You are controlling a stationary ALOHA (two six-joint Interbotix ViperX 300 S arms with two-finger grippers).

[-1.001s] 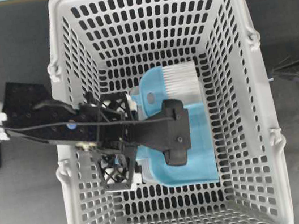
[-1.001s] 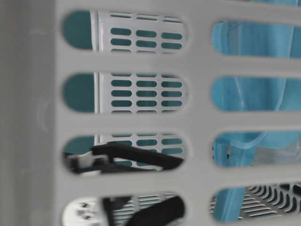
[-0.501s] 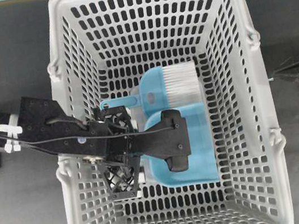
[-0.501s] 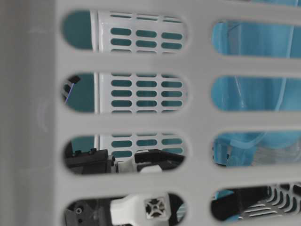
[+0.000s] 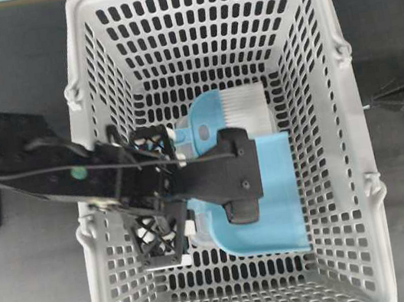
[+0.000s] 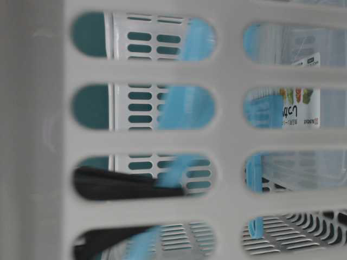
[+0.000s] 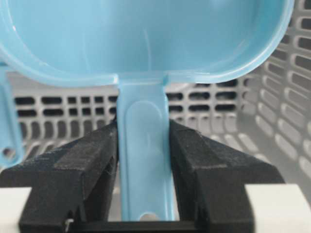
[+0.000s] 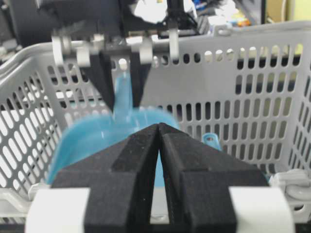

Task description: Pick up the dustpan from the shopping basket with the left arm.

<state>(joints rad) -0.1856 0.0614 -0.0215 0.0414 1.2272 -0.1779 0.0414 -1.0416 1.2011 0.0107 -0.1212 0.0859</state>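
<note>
The light blue dustpan (image 5: pixel 273 205) hangs in the large grey shopping basket (image 5: pixel 79 102), raised off its floor. My left gripper (image 5: pixel 195 218) is shut on the dustpan's thin handle, partly hidden under my black wrist block. In the left wrist view both fingers (image 7: pixel 92 165) press the handle (image 7: pixel 144 145), with the pan (image 7: pixel 146 39) beyond. The right wrist view shows that grip (image 8: pixel 122 90) from the front. My right gripper (image 8: pixel 159 127) is shut and empty, outside the basket's right wall (image 5: pixel 380 99). The table-level view shows the dustpan as a blurred blue streak (image 6: pixel 184 103).
A blue hand brush with white bristles (image 5: pixel 230 111) lies on a clear plastic container in the basket behind the dustpan; its handle end shows in the right wrist view (image 8: pixel 210 141). The basket's slotted walls (image 6: pixel 227 135) close in on all sides. Dark table lies around the basket (image 5: pixel 2 68).
The dustpan has risen off the basket floor in my left gripper and shifted a little right. The left arm has lifted and turned. The right arm has not moved.
</note>
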